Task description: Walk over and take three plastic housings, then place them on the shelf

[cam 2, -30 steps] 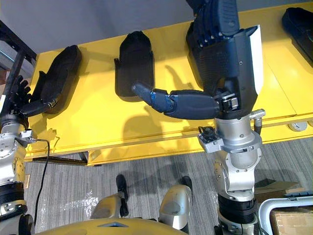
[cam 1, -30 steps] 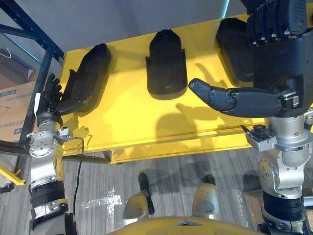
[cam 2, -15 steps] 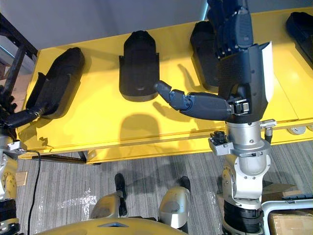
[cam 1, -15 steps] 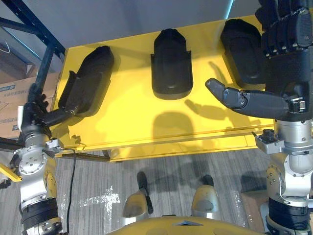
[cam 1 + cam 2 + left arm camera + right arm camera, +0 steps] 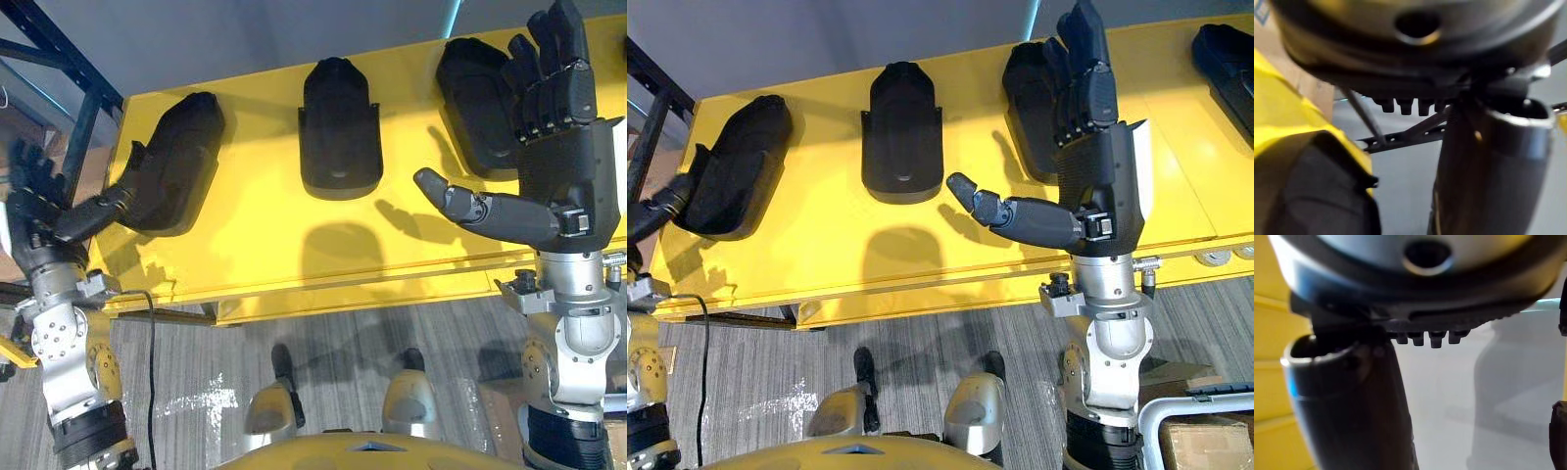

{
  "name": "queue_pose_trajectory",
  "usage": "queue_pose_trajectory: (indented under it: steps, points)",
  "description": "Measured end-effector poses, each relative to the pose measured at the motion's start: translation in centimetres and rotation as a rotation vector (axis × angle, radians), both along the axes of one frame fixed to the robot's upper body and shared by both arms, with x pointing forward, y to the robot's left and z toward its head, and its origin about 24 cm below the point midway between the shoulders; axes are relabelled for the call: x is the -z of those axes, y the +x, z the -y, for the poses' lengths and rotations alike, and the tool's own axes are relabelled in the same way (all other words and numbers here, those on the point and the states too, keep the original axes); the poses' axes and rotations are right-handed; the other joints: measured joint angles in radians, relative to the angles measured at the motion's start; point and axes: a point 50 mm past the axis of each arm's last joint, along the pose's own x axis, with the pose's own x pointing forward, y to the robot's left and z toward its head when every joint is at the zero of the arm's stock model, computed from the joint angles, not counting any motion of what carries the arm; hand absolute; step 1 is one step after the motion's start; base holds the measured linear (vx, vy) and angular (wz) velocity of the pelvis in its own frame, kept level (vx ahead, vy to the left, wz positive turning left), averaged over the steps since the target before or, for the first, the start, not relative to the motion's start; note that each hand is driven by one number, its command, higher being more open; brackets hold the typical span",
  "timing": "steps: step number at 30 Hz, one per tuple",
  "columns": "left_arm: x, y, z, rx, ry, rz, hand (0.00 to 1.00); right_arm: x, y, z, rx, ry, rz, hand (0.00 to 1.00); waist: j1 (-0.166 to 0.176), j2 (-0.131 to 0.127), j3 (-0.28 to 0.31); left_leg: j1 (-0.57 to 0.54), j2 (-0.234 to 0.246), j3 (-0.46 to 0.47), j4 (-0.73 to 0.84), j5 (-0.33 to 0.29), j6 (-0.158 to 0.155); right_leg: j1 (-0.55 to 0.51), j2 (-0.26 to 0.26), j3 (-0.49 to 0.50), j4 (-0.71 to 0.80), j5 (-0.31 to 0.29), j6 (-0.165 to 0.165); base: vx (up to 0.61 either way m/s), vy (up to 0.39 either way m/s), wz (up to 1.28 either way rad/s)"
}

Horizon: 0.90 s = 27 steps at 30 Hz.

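Right robot hand [image 5: 563, 147], released with fingers straight, hovers at 3 o'clock above the desk [image 5: 265, 255], partly covering the right housing [image 5: 475, 98]. Left robot hand [image 5: 39, 211], also released, is at 9 o'clock, thumb beside the left housing [image 5: 176, 162]. The middle housing [image 5: 340, 132] lies at 12 o'clock.

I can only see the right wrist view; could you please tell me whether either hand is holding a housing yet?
Observer: No. The right hand is open, fingers straight, raised over the yellow table and holding nothing.
Operator: Thank you. And the left hand?
Observer: The left hand is open at the table's left end, its thumb pointing at the leftmost housing; I cannot tell if they touch.
Operator: How many housings lie there?
Observer: Four: that one, the middle housing, the third housing partly behind the right hand, and the far-right housing.
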Motion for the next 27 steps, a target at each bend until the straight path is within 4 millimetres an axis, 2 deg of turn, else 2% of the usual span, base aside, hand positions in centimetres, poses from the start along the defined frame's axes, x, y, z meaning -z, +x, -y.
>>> queue_pose_trajectory:
  steps: [4,9,16,21,27]
  points:
    - [2.3,-0.1,0.4,0.034,-0.054,-0.099,1.00,0.0,-0.1,0.2,0.003,-0.012,0.001,1.00,0.002,0.001,0.000,-0.001,0.000,0.000,0.000,0.000,0.000,0.001,0.000,0.000,-0.008,0.001,0.002,0.00,0.000,0.00]
    - [3.9,-0.4,0.2,0.023,-0.084,-0.164,1.00,0.0,-0.1,0.3,0.008,-0.011,0.001,1.00,0.001,0.001,0.001,-0.001,0.000,0.001,0.000,-0.001,0.001,0.002,0.000,0.000,-0.008,0.002,0.003,0.00,0.000,0.00]
    - [3.9,-0.3,0.3,0.027,-0.071,-0.171,1.00,0.0,-0.1,0.3,0.008,-0.010,-0.001,1.00,0.001,0.011,0.006,0.002,0.000,0.001,0.000,-0.001,0.001,0.005,0.000,0.000,-0.008,0.002,0.003,0.00,-0.001,0.00]
    - [4.0,0.0,1.0,0.133,-0.063,-0.174,1.00,0.0,-0.1,0.3,0.008,-0.010,-0.003,1.00,0.001,0.016,0.008,0.009,0.000,0.002,0.000,-0.002,0.000,0.013,0.000,0.000,-0.010,0.002,0.003,-0.01,-0.001,0.00]
    - [4.5,0.0,1.3,0.250,-0.158,-0.126,1.00,0.1,-0.1,0.2,-0.009,-0.026,-0.008,1.00,0.003,0.018,0.008,0.016,0.000,0.003,0.000,-0.003,-0.001,0.015,0.000,0.000,-0.011,0.002,0.003,-0.01,-0.001,0.00]
